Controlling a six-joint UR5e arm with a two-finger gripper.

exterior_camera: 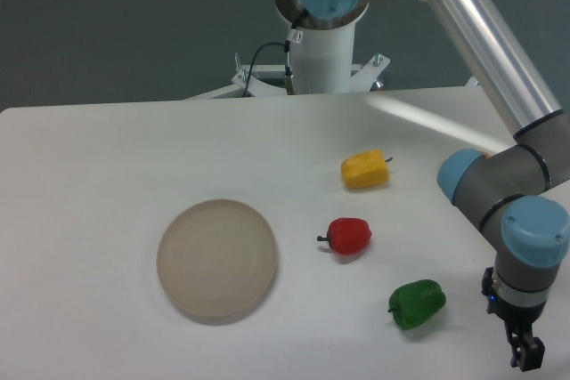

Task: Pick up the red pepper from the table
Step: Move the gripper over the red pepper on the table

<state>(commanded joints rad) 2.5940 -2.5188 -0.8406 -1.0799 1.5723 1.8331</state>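
Red pepper (349, 236) lies on its side on the table (98, 175), stem pointing away from my gripper (525, 355), well off to the picture-left and farther back. Green pepper (417, 303) sits nearer me, just off that line. My fingers look fully open, holding nothing.

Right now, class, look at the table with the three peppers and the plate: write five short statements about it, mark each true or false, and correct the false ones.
1. The red pepper lies on the plate. False: it lies on the table, right of the plate.
2. The yellow pepper lies farther back than the red one. True.
3. The gripper holds the green pepper. False: it hangs to the pepper's right, apart from it.
4. The plate is bare. True.
5. The red pepper's stem points right. False: it points left, toward the plate.
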